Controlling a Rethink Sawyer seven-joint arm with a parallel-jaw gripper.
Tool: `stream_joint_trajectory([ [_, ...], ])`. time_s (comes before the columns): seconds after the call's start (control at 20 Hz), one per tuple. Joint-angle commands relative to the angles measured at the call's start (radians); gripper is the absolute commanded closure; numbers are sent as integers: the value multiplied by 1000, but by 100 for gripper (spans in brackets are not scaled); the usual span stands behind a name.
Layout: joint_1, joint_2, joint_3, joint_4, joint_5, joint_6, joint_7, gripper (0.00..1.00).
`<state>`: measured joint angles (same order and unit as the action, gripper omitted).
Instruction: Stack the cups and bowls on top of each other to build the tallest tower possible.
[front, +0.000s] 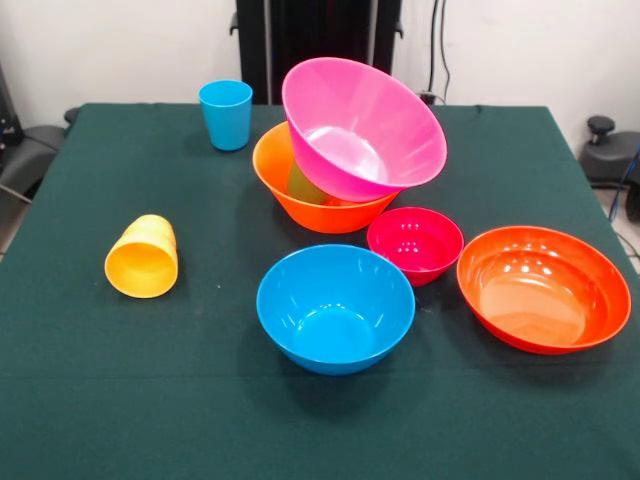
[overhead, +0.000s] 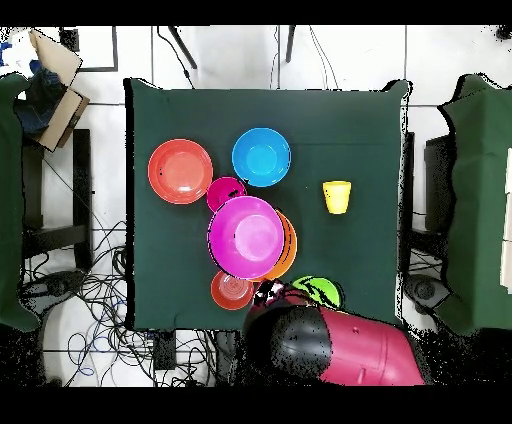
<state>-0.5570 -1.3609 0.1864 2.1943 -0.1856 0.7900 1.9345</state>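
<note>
The big pink bowl (front: 363, 125) leans tilted inside the big orange bowl (front: 320, 205) at the table's far middle; a greenish piece (front: 303, 185) shows under it. The blue cup (front: 226, 113) stands upright at the far left. The yellow-orange cup (front: 143, 257) lies on its side at the left. The medium blue bowl (front: 335, 307), small magenta bowl (front: 414, 243) and wide red-orange bowl (front: 543, 287) sit apart at the front. The overhead view also shows a small orange-red bowl (overhead: 233, 289) and a green piece (overhead: 320, 291) by the arm (overhead: 330, 345). No gripper shows in the front view.
The robot's black pedestal (front: 315, 40) stands behind the table's far edge. The dark green tablecloth (front: 120, 400) covers the whole table. Chairs (overhead: 470, 200) stand at both sides, with cables (overhead: 90, 300) on the floor.
</note>
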Motion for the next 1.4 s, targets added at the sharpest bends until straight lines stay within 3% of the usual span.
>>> stream_joint_trajectory([
  [0.05,65,143,-24,-84,-16,-36,258,100],
  [0.5,185,263,-63,-173,-22,-81,396,100],
  [0.75,234,309,-96,-186,-26,-122,422,100],
  [1.25,247,361,-123,-198,-32,-172,374,100],
  [1.4,137,391,-73,-173,-12,-227,231,100],
])
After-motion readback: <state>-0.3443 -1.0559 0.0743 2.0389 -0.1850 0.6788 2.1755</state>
